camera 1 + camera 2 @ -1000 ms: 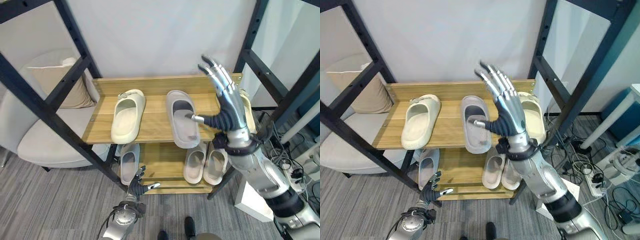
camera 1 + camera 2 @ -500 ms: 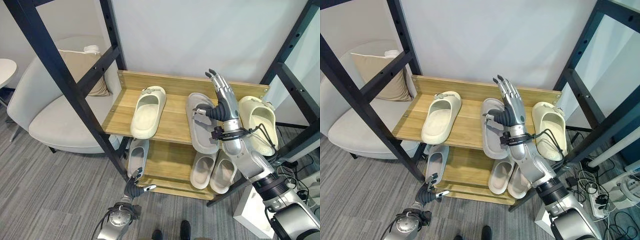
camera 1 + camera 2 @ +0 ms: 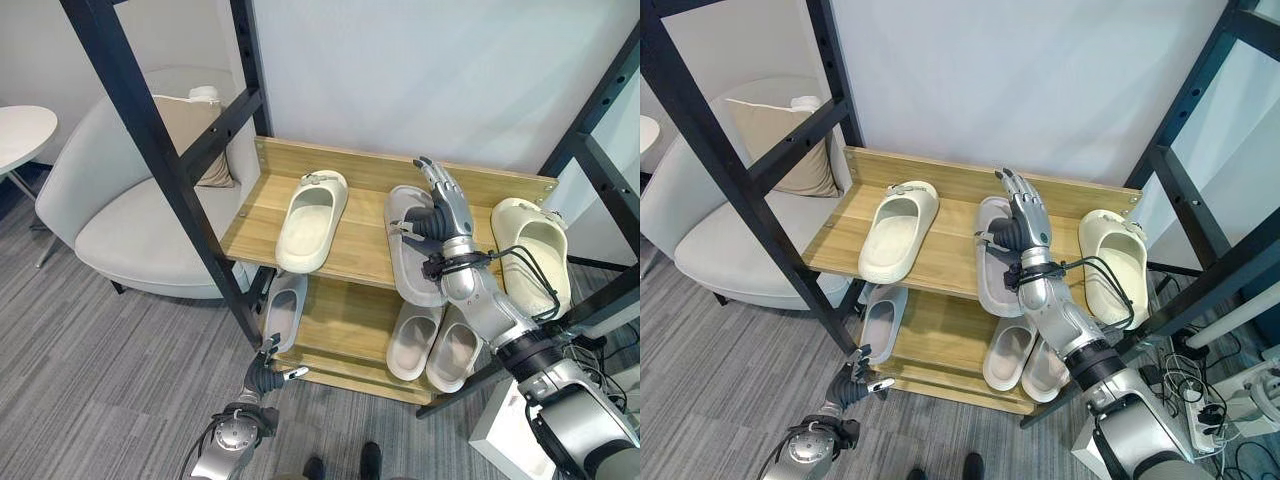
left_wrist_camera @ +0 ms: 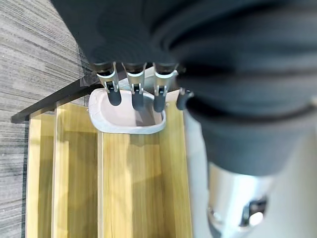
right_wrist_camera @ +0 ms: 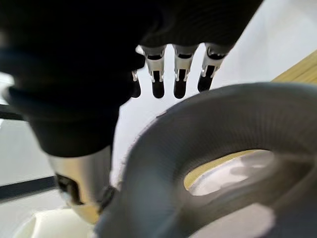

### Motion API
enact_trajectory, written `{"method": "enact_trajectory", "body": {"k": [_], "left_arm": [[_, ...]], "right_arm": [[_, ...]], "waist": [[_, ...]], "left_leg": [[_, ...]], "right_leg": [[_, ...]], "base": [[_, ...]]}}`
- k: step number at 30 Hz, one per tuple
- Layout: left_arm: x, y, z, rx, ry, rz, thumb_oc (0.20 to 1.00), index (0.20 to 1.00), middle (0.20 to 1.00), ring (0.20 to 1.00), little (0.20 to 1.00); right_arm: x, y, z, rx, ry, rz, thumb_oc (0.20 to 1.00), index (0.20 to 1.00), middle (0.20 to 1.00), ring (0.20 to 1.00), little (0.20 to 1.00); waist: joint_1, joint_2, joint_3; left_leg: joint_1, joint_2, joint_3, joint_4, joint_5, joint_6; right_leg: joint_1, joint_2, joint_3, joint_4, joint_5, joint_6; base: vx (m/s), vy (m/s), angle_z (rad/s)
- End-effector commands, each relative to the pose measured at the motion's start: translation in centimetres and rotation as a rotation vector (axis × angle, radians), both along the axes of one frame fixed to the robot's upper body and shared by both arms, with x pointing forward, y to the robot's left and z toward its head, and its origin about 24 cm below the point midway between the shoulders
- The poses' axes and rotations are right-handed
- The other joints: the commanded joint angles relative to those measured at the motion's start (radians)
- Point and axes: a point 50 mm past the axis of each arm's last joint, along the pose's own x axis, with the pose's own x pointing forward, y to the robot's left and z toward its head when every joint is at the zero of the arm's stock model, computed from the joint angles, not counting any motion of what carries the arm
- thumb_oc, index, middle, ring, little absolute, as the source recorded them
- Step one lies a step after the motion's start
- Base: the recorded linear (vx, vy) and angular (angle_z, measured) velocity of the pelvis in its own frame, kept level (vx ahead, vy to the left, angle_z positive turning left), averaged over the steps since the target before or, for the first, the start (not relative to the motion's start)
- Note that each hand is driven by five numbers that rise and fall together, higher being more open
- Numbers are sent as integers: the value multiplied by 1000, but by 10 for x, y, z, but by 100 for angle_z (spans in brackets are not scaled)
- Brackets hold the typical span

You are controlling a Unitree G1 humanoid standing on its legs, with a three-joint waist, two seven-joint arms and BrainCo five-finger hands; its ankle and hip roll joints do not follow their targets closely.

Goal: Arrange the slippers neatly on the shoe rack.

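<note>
Item: grey moulded foam slipper, top shelf of the wooden shoe rack, heel overhanging. I judge it light, flexible (grip the strap band). My right hand rests over it, fingers straight, holding nothing.

A grey slipper and cream slippers are seen on the light wooden shoe rack; grey striped carpet below

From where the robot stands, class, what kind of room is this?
Probably a home-style living space or a mock-up of one: a two-tier wooden shoe rack holding pale foam slippers, and a grey cushioned armchair on grey carpet.
</note>
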Motion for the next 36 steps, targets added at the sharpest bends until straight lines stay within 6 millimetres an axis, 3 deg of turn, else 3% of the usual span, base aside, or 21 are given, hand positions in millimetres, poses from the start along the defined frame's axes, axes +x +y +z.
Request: {"method": "enact_trajectory", "body": {"k": [1,2,4,12,19,24,25,28,29,36], "left_arm": [[20,0,14,-23,-92,-17,1000,1000,1000,1000,1000],[21,0,15,-24,-93,-14,1000,1000,1000,1000,1000],[21,0,15,-27,-92,-11,1000,1000,1000,1000,1000],[15,2,9,-26,-61,-1,1000,1000,1000,1000,1000],[13,4,8,-24,-55,13,1000,1000,1000,1000,1000],[14,9,11,-8,-67,48,1000,1000,1000,1000,1000],[13,12,11,5,-70,70,1000,1000,1000,1000,1000],[10,14,10,21,-68,76,1000,1000,1000,1000,1000],[8,14,9,27,-64,76,1000,1000,1000,1000,1000],[8,8,9,20,-70,65,1000,1000,1000,1000,1000]], "right_arm": [[18,-16,14,-19,9,-96,1000,1000,1000,1000,1000],[18,-17,13,-20,18,-101,1000,1000,1000,1000,1000],[18,-18,10,-22,31,-103,200,200,200,200,200],[8,-31,-16,32,120,-125,200,200,200,200,200],[-1,-43,-19,80,94,-157,200,200,200,200,200],[-26,-53,9,269,-134,-171,200,200,200,200,200],[-52,-55,37,373,-337,-137,200,200,200,200,200],[-75,-51,64,442,-508,-65,200,200,200,200,200],[-89,-44,81,482,-608,10,200,200,200,200,200],[-93,-30,88,480,-610,118,200,200,200,200,200]], "waist": [[29,-16,21],[27,-16,21],[25,-15,21],[9,-10,15],[1,-2,16],[-10,9,18],[-23,17,17],[-35,21,16],[-40,24,13],[-52,24,9]], "left_leg": [[6,7,-74,-7,-142,7],[6,6,-73,-7,-142,6],[6,7,-73,-7,-142,6],[17,11,-68,-7,-146,3],[17,10,-65,-7,-145,1],[18,9,-65,-7,-145,4],[18,9,-66,-7,-145,5],[18,9,-64,-7,-143,4],[16,9,-60,-7,-142,3],[18,14,-50,-7,-140,-1]], "right_leg": [[154,-35,-12,2,-260,32],[153,-34,-12,2,-261,32],[153,-33,-12,2,-261,32],[159,-30,-6,2,-266,28],[157,-29,-6,2,-268,27],[156,-28,-2,2,-268,26],[155,-28,1,2,-270,25],[153,-28,2,2,-271,24],[152,-27,4,2,-270,24],[151,-25,9,2,-270,22]], "base": [[0,0,0],[0,0,0],[0,0,0],[0,0,0],[0,0,0],[-2,0,1],[0,0,0],[-9,-14,0],[-20,-22,-10],[-13,-9,-2]]}}
